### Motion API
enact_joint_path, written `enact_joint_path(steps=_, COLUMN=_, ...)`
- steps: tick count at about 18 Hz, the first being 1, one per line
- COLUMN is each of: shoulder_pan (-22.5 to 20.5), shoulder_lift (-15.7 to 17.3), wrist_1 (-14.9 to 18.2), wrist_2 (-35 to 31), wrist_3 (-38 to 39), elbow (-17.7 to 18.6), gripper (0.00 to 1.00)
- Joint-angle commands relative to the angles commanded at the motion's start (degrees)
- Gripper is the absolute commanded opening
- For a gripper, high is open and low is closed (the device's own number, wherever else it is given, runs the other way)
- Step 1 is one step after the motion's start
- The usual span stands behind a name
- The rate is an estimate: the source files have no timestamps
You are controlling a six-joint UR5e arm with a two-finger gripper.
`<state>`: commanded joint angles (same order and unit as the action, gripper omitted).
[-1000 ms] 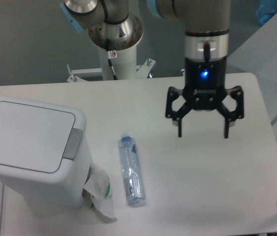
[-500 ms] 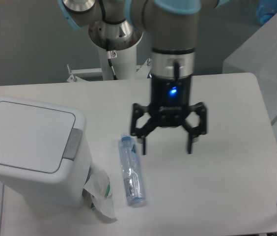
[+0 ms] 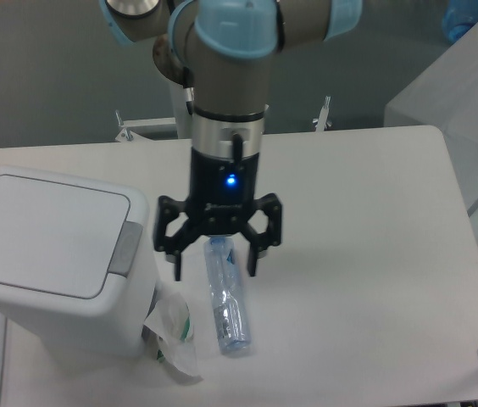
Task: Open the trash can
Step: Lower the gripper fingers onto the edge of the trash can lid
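Trash can (image 3: 52, 259): big white bin parked at the left edge of the table (image 3: 366, 280), lid (image 3: 48, 233) flat down and shut, so not opened yet
Push tab (image 3: 125, 248): small grey bit on the right rim of the lid, nothing touching it
Gripper (image 3: 215, 274): pointing down at a slant, both fingers spread wide with nothing between them, blue light glowing on its body
Gripper position: just right of the bin, hanging over the top end of the bottle, can't tell how high above it
Bottle (image 3: 226, 307): clear plastic, lying flat on the table, running front to back, just right of the bin
Crumpled wrapper (image 3: 171, 336): clear plastic with some green, against the bin's lower right corner, left of the bottle
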<state>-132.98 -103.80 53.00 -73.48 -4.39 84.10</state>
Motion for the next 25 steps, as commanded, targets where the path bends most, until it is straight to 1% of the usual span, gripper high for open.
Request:
enact_joint_path(steps=2, shoulder_pan=0.09, shoulder_lift=1.4, wrist_1=0.0, wrist_2=0.09, wrist_3=-0.17, elbow=1.5, gripper=1.0)
enact_joint_path(steps=7, shoulder_pan=0.18, shoulder_lift=3.25, wrist_1=-0.35, wrist_2=0.61, wrist_3=-0.17, elbow=3.61, gripper=1.0)
enact_joint_path(steps=13, shoulder_pan=0.44, shoulder_lift=3.26, wrist_1=-1.14, wrist_2=1.84, wrist_3=-0.18, elbow=3.79, gripper=1.0)
enact_joint_path(steps=25, shoulder_pan=1.23, shoulder_lift=2.64, wrist_1=-1.14, wrist_2=1.84, wrist_3=-0.17, elbow=4.05, gripper=1.0)
